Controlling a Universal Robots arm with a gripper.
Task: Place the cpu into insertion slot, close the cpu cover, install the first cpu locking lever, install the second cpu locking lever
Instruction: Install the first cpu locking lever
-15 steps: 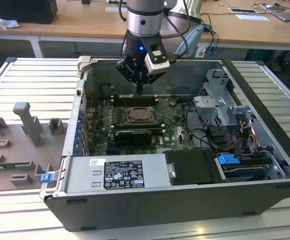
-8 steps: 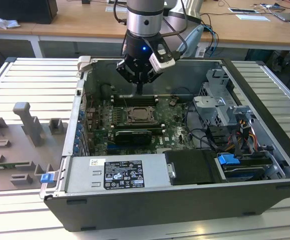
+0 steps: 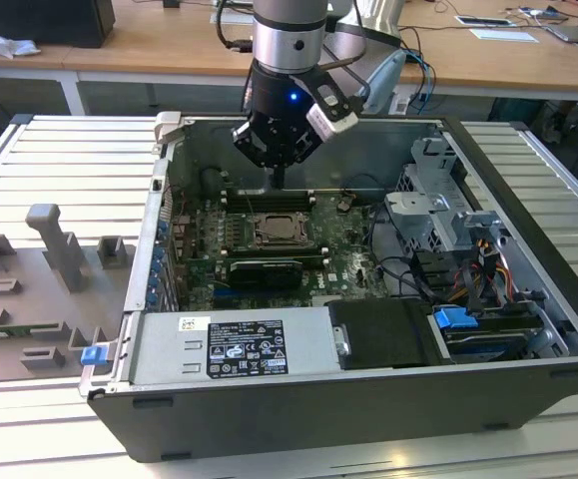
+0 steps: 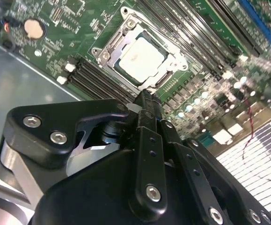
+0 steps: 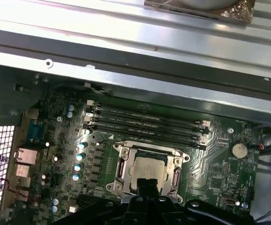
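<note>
The cpu (image 4: 140, 58) lies flat in the insertion slot (image 3: 284, 232) on the green motherboard, its silver top showing through the window of the cpu cover (image 4: 176, 61). The cover lies down flat around the chip (image 5: 147, 169). My gripper (image 3: 279, 180) hangs well above the board, roughly over the socket, inside the open computer case. Its black fingers (image 4: 147, 105) are pressed together, shut on nothing, with the tips close to the socket's edge in both wrist views. I cannot make out how the locking levers stand.
Long black memory slots (image 5: 144, 124) run beside the socket. A black card (image 3: 264, 269) sits at its near side, a power supply (image 3: 234, 344) along the front, a drive cage with cables (image 3: 438, 215) at the exterior view's right. A grey fixture (image 3: 59, 249) stands outside the case.
</note>
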